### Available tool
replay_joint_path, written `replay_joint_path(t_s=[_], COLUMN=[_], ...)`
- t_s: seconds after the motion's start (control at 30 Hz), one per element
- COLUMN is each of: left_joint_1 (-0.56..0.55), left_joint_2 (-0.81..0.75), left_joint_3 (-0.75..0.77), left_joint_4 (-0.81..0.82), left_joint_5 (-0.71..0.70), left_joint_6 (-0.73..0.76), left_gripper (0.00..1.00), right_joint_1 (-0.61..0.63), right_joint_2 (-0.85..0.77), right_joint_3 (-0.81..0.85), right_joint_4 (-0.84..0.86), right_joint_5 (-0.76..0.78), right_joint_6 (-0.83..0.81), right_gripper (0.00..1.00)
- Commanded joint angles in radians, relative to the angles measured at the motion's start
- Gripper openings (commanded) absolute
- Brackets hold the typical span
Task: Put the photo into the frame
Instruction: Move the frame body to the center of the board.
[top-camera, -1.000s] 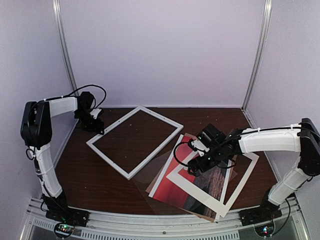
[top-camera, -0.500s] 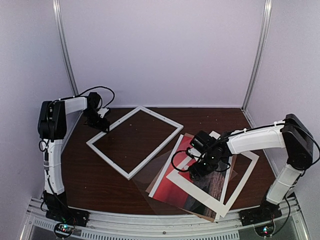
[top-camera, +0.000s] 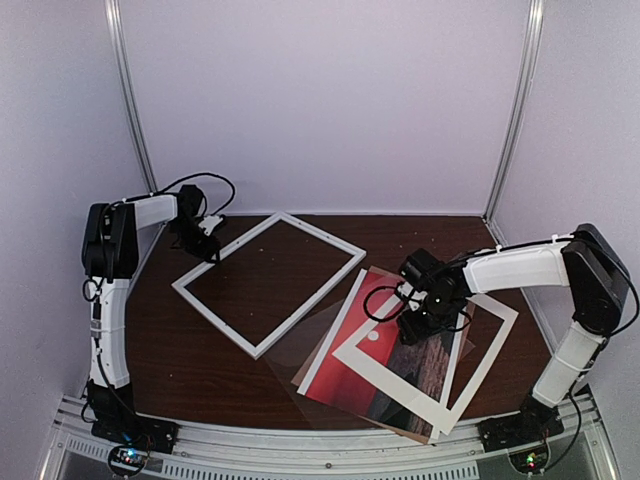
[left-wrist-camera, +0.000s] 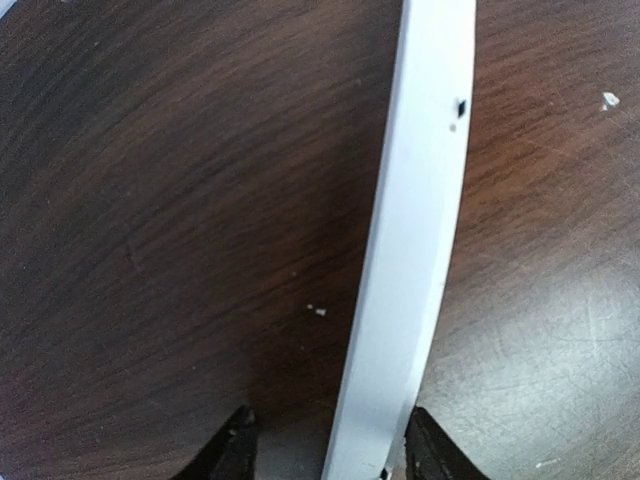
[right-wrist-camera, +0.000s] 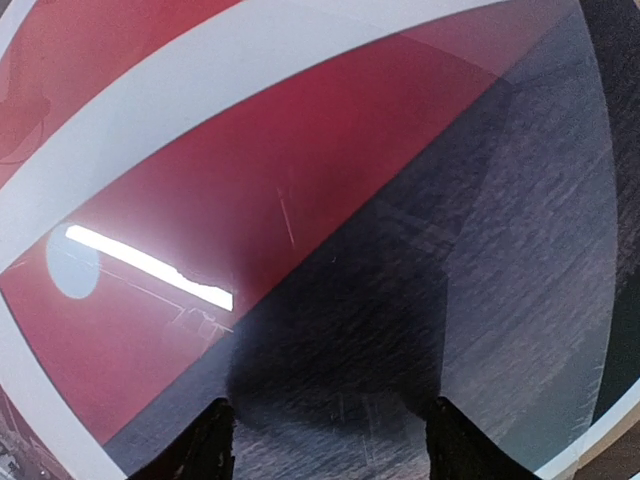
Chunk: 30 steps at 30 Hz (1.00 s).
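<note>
We've got the photo (top-camera: 340, 360) on the right of the counter (top-camera: 230, 370), under the mat (top-camera: 395, 388), directly below our parted right fingers (right-wrist-camera: 210, 445). The left fingers (left-wrist-camera: 235, 455) sit parted astride a rail of the frame (left-wrist-camera: 420, 200), well left.

A robot lab cell: plain white panel walls (top-camera: 320, 100) on aluminium posts (top-camera: 515, 110) stand beyond the left pincer (top-camera: 205, 245) and right pincer (top-camera: 416, 326), with a dark wood table (top-camera: 200, 340) beneath them and a slotted metal rail (top-camera: 300, 445) carrying the arm bases (top-camera: 135, 430) at the near edge.
</note>
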Motion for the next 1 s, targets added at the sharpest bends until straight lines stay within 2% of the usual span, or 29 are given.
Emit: replay_joint_path(t_s=[0.0,0.1,0.27,0.33,0.43,0.63,0.8,0.97], left_joint_1=[-0.002,-0.001,-0.001,-0.001,-0.001,0.0,0.0,0.0], left_joint_2=[-0.002,-0.06,-0.139,-0.167,-0.227,-0.374,-0.474,-0.529], left_joint_3=[-0.034,-0.109,-0.219,-0.27,-0.366,-0.504,-0.607,-0.652], left_joint_4=[-0.035,-0.036,-0.1,-0.118,-0.122,-0.132,-0.135,-0.136], left_joint_5=[0.01,-0.003,-0.072,-0.121,-0.199,-0.215,-0.202,-0.202], left_joint_6=[0.036,0.066,0.111,0.117,0.114,0.094,0.047,-0.01], left_gripper=[0.43,0.34,0.25,0.22,0.18,0.16,0.17,0.24], right_joint_1=[-0.054,-0.066,-0.059,-0.038,0.022,0.2,0.366,0.514], right_joint_2=[0.031,-0.001,-0.063,-0.095,-0.144,-0.162,-0.083,0.027], right_joint_3=[-0.017,-0.011,-0.013,-0.015,-0.017,0.009,0.086,0.193], right_joint_4=[-0.105,-0.107,-0.069,-0.046,-0.007,0.036,0.012,-0.013], right_joint_5=[0.051,0.051,-0.019,-0.042,-0.08,-0.052,0.031,0.093], right_joint_6=[-0.017,-0.034,-0.057,-0.061,-0.059,-0.055,-0.048,-0.033], right_gripper=[0.65,0.65,0.67,0.72,0.85,0.98,1.0,1.0])
